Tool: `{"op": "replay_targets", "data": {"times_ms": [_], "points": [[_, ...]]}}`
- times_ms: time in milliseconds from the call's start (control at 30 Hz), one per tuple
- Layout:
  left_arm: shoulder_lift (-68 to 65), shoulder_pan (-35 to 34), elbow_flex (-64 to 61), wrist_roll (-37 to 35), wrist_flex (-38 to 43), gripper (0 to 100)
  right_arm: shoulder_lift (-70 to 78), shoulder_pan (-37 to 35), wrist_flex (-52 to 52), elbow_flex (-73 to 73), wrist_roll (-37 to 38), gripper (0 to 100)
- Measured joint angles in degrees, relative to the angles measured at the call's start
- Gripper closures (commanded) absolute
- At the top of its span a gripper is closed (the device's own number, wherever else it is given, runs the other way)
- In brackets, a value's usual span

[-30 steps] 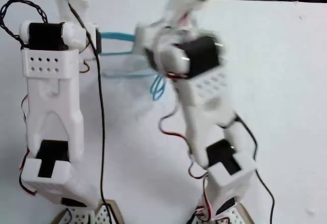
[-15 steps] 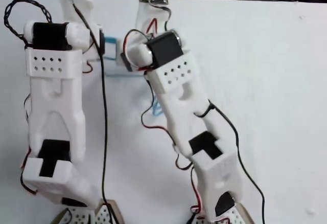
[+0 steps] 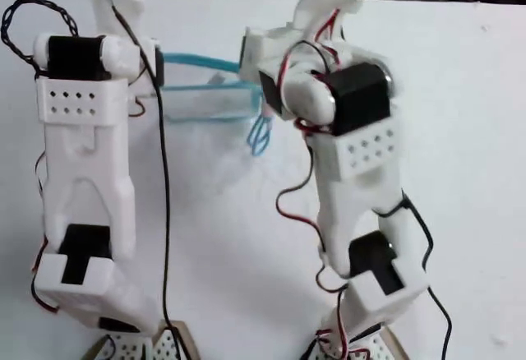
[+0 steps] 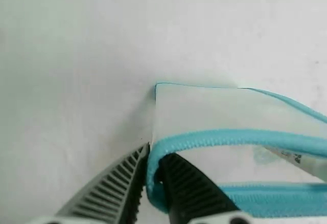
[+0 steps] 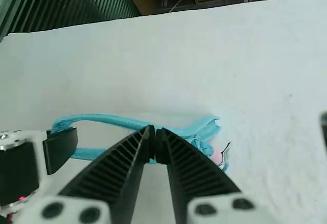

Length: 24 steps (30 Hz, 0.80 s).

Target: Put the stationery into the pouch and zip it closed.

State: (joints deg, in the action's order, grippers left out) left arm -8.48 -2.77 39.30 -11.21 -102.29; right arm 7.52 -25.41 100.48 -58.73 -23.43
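Pouch [image 3: 205,97] of clear, soft plastic, edged with a turquoise zip band [image 4: 230,138], lies on the white table [image 3: 460,130] between the two arms. Through its wall the left wrist view shows a pale, slim item [image 4: 301,161] with tiny dark print, too small to read, and a faint bluish smudge beside it. The left gripper [image 4: 152,175] is clenched on the pouch's corner, its ribbed grey and black fingers pinching the band. The right gripper [image 5: 153,137] has its ribbed black tips pressed together right at the band; whether they pinch it I cannot tell. A thin blue cord loop [image 3: 259,136] trails from the pouch's end by the right arm.
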Motion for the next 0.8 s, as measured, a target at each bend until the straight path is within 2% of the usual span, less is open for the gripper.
{"op": "replay_targets", "data": {"times_ms": [333, 600, 800], "points": [[-0.09, -0.35, 0.00, 0.00, 0.00, 98, 1.14, -7.47, -1.76, 17.85, -1.76, 98.2], [-1.05, -0.35, -0.26, 0.00, 0.00, 98, 14.15, -6.42, -0.35, 11.96, -1.85, 98.1], [-1.05, -0.26, -0.26, 0.00, 0.00, 98, 10.46, -6.51, -0.09, 3.52, 1.41, 98.1]]}}
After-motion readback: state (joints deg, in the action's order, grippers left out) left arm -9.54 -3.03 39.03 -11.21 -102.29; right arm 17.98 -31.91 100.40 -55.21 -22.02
